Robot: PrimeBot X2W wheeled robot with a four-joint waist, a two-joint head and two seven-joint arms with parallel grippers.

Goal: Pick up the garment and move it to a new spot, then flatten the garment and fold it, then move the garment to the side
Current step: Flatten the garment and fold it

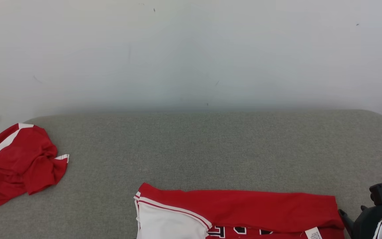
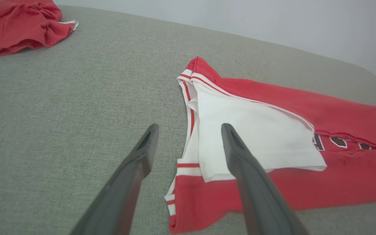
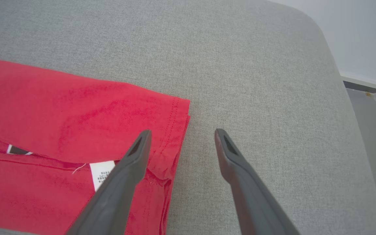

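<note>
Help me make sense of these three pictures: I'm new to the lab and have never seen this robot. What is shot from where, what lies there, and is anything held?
This is a wheeled robot with two arms, each ending in a gripper with two long dark fingers. The wide picture comes from a camera on its head, looking down at a grey padded surface against a pale wall. The other two come from cameras on its wrists, looking along each gripper's own fingers.

A red and white jersey lies partly folded near the robot. A second, crumpled red garment sits at the far left.

The left gripper hovers open over the jersey's white-sleeved end. The right gripper is open over the other end, by the small white label. Neither holds anything; their fingers stand apart with no cloth between them.
</note>
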